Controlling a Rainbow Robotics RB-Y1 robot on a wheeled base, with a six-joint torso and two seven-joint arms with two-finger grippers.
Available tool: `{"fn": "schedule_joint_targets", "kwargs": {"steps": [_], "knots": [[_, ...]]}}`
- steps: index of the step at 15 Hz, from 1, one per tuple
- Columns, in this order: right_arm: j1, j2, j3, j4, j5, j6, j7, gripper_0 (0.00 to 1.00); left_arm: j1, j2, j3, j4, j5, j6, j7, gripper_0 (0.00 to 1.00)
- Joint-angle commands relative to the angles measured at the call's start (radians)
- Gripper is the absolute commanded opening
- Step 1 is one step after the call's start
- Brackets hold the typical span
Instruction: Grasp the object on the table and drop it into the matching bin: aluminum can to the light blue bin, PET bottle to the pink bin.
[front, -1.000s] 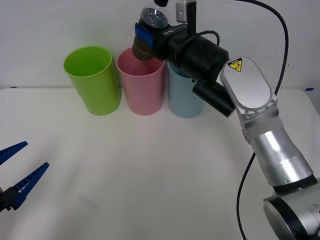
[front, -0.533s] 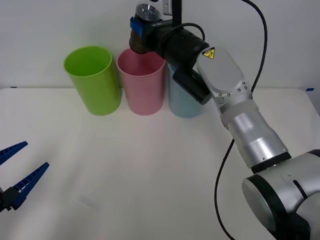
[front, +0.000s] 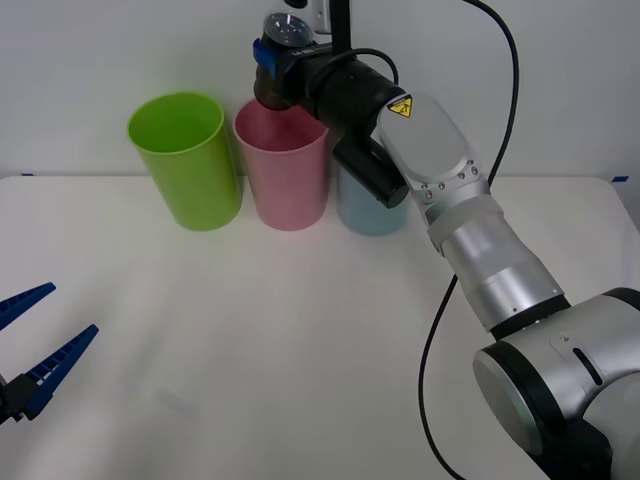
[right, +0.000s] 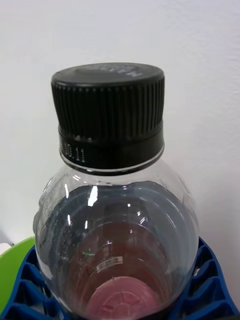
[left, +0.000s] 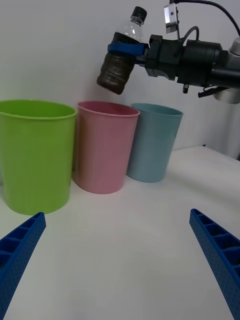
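Now the right gripper (front: 268, 70) pinches the PET bottle (left: 121, 60) around its middle, holding it in the air above the pink bin (front: 283, 165), which stands between a lime green bin (front: 186, 158) and the light blue bin (left: 153, 141). The bottle's long axis is tilted, black cap (right: 109, 100) up and toward the arm, dark base toward the pink rim. Releasing well probably means centring the base over the opening first. The left gripper (front: 35, 360) waits with fingers spread, well above the white table (front: 300, 340).
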Motion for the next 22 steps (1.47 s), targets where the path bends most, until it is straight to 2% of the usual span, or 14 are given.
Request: {"fn": "schedule_joint_targets", "kwargs": {"steps": [1,8,11,18,22], "knots": [[0.001,0.0,-0.003,0.0,-0.005,-0.001,0.011,1.0,0.0,0.0,0.0,0.0,0.0,0.0,0.0,1.0],[0.003,0.0,-0.01,-0.005,-0.022,-0.004,0.025,1.0,0.0,0.0,0.0,0.0,0.0,0.0,0.0,1.0],[0.026,-0.003,-0.038,-0.037,-0.023,-0.059,0.033,1.0,0.0,0.0,0.0,0.0,0.0,0.0,0.0,1.0],[0.248,-0.064,-0.006,-0.353,-0.031,-0.182,0.025,1.0,0.0,0.0,0.0,0.0,0.0,0.0,0.0,1.0],[0.416,-0.164,0.085,-0.572,-0.109,-0.196,0.022,1.0,0.0,0.0,0.0,0.0,0.0,0.0,0.0,1.0]]}}
